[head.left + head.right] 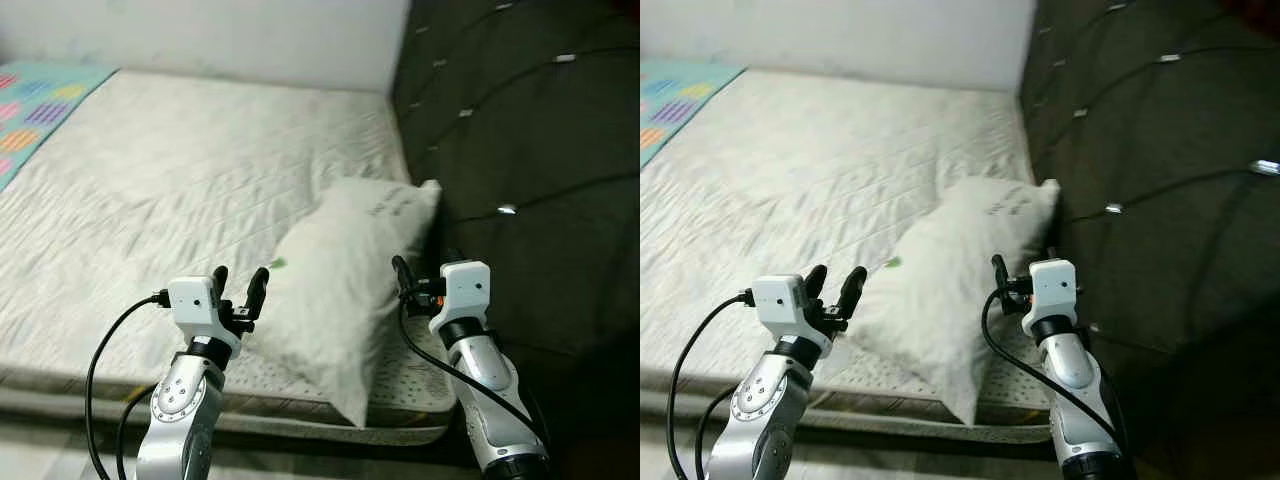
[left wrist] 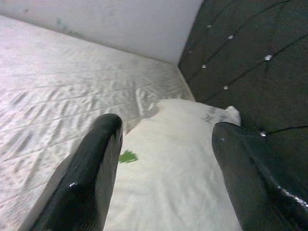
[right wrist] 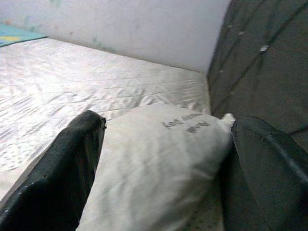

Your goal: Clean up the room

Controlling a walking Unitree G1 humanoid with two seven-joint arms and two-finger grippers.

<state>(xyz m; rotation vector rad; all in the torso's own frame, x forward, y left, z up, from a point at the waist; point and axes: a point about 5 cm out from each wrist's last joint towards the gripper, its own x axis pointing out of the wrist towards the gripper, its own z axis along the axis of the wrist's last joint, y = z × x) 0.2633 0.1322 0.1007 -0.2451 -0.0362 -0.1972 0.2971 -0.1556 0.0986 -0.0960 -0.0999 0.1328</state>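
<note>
Left eye view: pillow (image 1: 345, 300) against headboard (image 1: 530, 170).

Two silver jointed arms, white boxy wrist housings, looping black cables, left tool (image 1: 239, 284) and right tool (image 1: 403, 272) with long black fingers

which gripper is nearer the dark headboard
Right. The right gripper hangs open by the pillow edge just beside the headboard; the left gripper, also open, sits across the pillow, farther away.

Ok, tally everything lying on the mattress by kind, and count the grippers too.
Pillow: 1
Colourful patterned blanket: 1
Small green scrap on the pillow: 1
Grippers, left gripper and right gripper, both open: 2
Total: 5
</note>
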